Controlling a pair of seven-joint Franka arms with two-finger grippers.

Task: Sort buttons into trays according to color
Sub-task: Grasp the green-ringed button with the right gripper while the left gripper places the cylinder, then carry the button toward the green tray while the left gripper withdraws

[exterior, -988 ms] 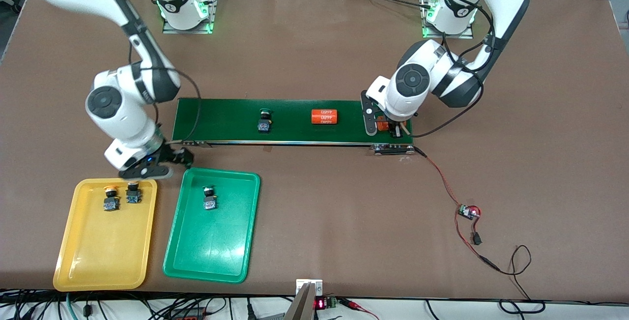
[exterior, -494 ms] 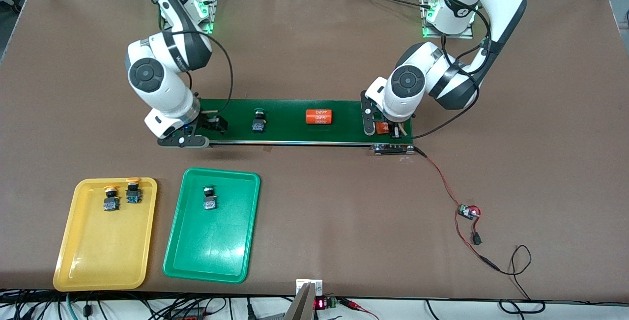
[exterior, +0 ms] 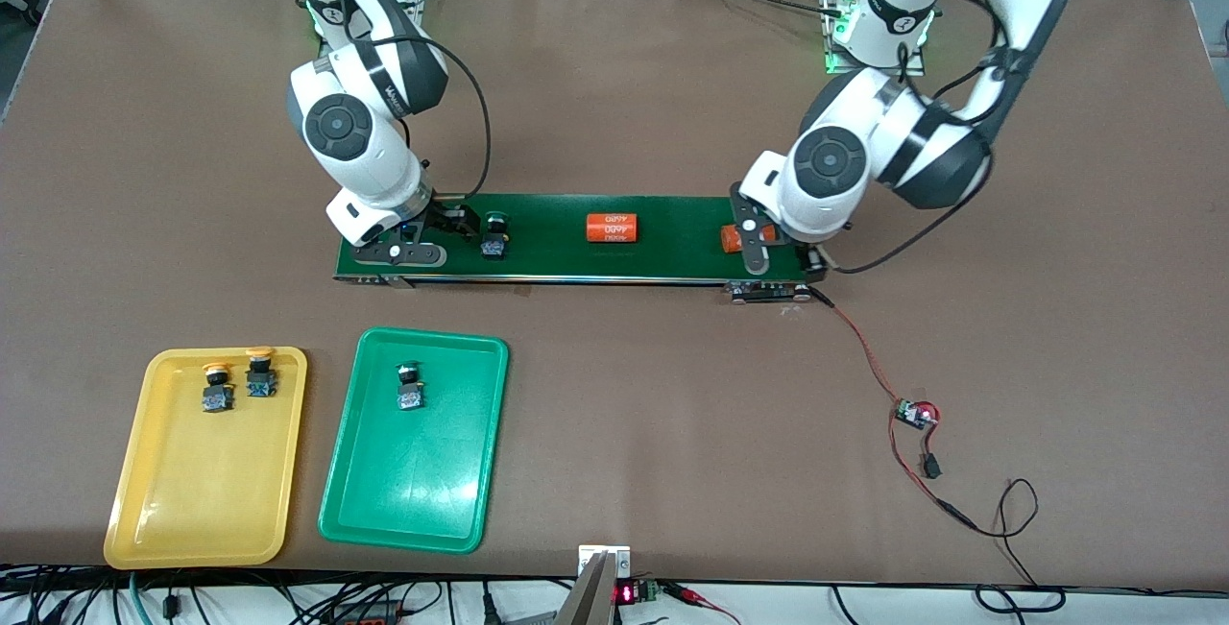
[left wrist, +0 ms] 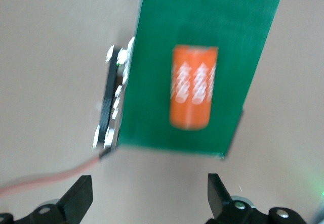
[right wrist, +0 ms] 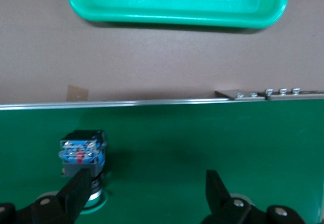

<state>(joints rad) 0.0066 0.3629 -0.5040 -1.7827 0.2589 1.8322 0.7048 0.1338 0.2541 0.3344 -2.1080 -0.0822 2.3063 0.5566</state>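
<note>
Front view: two white arms work a brown table, read from the frame's bottom edge upward.
Yellow tray: lower left of the frame; two yellow-capped buttons stand side by side at its upper end.
Green tray: just beside the yellow tray, nearer frame centre; one green-capped button sits in its upper half.
Conveyor belt: a dark-green strip across mid-frame, above both trays.
Belt button: green cap, on the belt near the right arm's end.
Orange cylinders: one at mid-belt; another near the left arm's end, partly covered by that arm.
Right gripper: low over the belt's end, fingers spread; in the right wrist view the belt button sits close to one fingertip, contact hard to judge.
Left gripper: over the belt's end, jaws spread and holding nothing; the left wrist view shows the cylinder lying free on the belt.
</note>
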